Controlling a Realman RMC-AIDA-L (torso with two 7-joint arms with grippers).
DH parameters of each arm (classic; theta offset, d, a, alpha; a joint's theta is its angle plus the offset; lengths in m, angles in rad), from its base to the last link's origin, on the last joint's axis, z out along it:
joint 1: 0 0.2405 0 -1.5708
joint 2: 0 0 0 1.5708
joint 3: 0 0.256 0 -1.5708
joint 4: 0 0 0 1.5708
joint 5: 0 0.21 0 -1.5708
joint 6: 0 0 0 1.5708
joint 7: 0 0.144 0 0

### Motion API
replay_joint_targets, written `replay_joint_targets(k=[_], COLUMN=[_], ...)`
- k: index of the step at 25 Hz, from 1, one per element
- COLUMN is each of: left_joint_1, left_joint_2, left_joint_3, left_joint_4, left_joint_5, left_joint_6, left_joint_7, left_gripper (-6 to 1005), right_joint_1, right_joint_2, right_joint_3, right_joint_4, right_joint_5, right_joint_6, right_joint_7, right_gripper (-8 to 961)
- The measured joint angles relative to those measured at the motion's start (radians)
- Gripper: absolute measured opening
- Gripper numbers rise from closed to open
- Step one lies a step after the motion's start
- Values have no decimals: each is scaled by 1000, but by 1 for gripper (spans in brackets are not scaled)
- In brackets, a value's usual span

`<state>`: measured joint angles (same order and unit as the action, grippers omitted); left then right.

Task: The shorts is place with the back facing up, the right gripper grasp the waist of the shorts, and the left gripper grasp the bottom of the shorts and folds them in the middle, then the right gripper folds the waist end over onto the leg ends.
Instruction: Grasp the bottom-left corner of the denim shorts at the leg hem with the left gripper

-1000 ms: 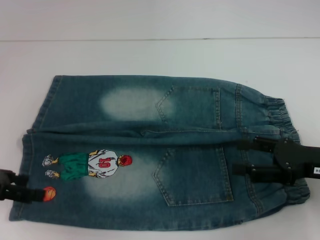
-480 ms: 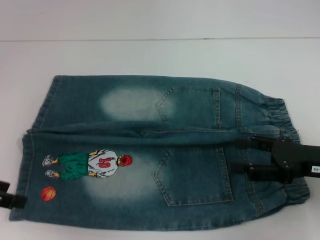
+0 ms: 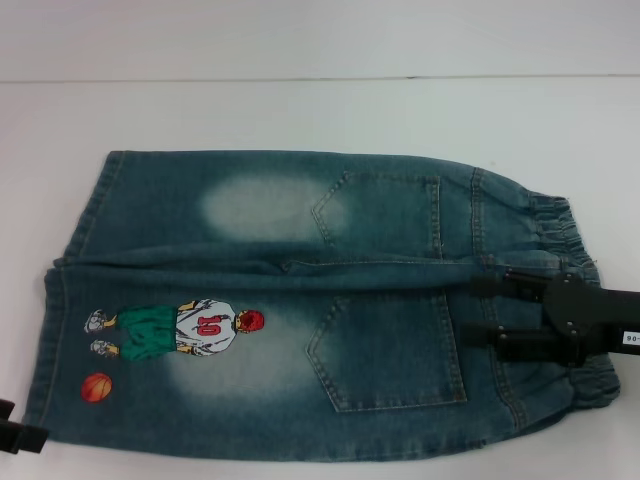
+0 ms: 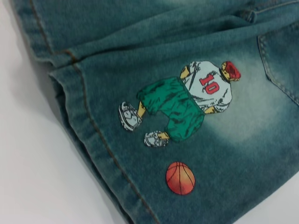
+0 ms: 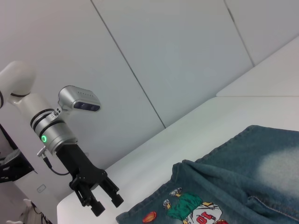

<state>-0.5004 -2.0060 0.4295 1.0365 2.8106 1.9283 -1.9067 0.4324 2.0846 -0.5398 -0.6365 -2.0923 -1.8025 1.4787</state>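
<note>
The blue denim shorts (image 3: 280, 300) lie flat with the back pockets up. The ruched waist (image 3: 570, 235) is at the right and the leg ends (image 3: 50, 340) are at the left. A cartoon figure (image 4: 187, 105) and an orange ball (image 4: 180, 178) sit near the stitched hem (image 4: 93, 135) of the near leg. My right gripper (image 3: 490, 315) lies over the waist band of the near half, open, with its fingers pointing toward the pockets. My left gripper (image 3: 22, 435) shows only at the lower left corner, just off the hem. The right wrist view shows this left gripper (image 5: 103, 203) open and holding nothing.
The shorts rest on a white table (image 3: 300, 110) whose far edge runs along a pale wall. The silver-white left arm with a green light ring (image 5: 44, 138) rises beyond the leg ends.
My left gripper has drawn back off the near leg's hem toward the lower left corner, uncovering the orange ball. The right gripper has barely shifted.
</note>
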Motion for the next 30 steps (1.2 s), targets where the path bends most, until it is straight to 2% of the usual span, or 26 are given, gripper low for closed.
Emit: replay_joint_targets(k=[30], left_joint_1=[-14], left_joint_2=[-2], left_joint_3=[22], left_joint_4=[-92], left_joint_5=[44], left_joint_6=[-86], left_joint_7=[0], left_gripper=[859], right_joint_1=[-3], right_joint_2=[-2], right_joint_3=[5], right_joint_4=[-1], right_joint_5=[0], right_joint_6=[0], right_joint_7=[0], right_gripper=[913])
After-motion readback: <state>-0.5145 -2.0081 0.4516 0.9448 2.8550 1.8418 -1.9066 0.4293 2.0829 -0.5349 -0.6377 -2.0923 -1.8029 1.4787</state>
